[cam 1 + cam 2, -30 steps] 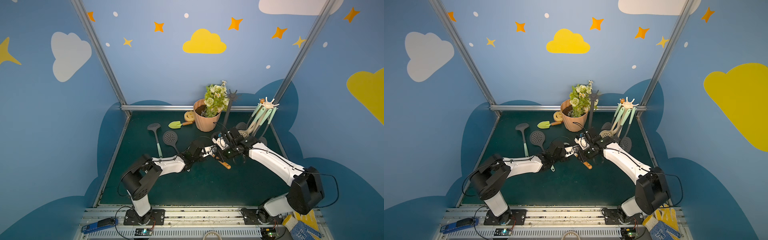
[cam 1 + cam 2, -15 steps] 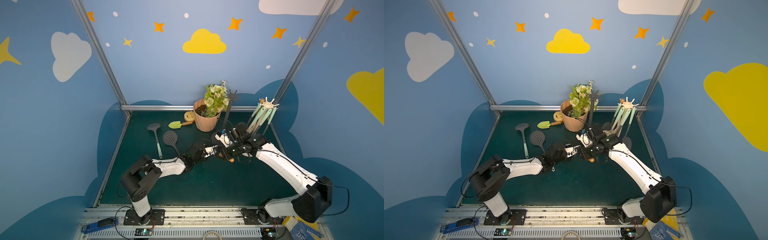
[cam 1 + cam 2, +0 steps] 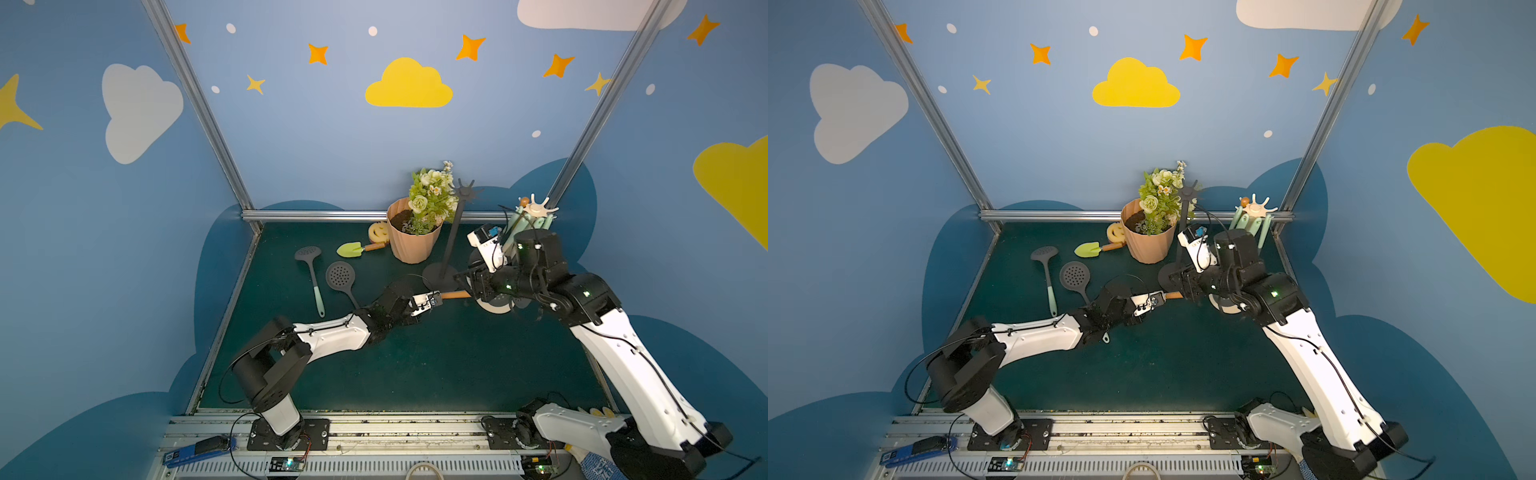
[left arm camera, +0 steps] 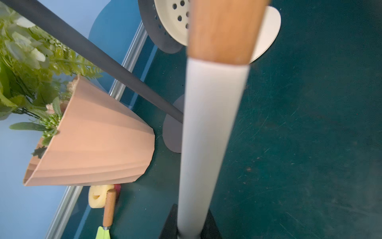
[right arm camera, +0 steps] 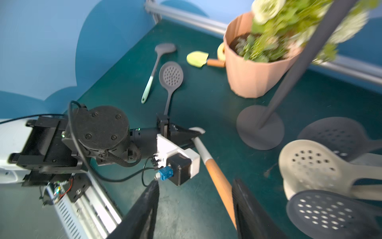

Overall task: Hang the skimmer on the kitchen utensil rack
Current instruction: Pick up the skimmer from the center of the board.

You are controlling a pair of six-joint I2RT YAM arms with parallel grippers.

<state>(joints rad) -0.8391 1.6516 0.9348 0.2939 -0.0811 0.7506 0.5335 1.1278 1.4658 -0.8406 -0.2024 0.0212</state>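
In left pincer, tapered wood-and-white skimmer

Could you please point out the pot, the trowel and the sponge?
Pot (image 3: 411, 246): in a top view, wall.
Trowel (image 3: 348, 249): in a top view, green blade.
Sponge (image 3: 378, 233): in a top view, face.

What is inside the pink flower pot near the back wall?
Dark soil and a bunch of white flowers with green leaves fill the pot. Anything below the soil is covered.
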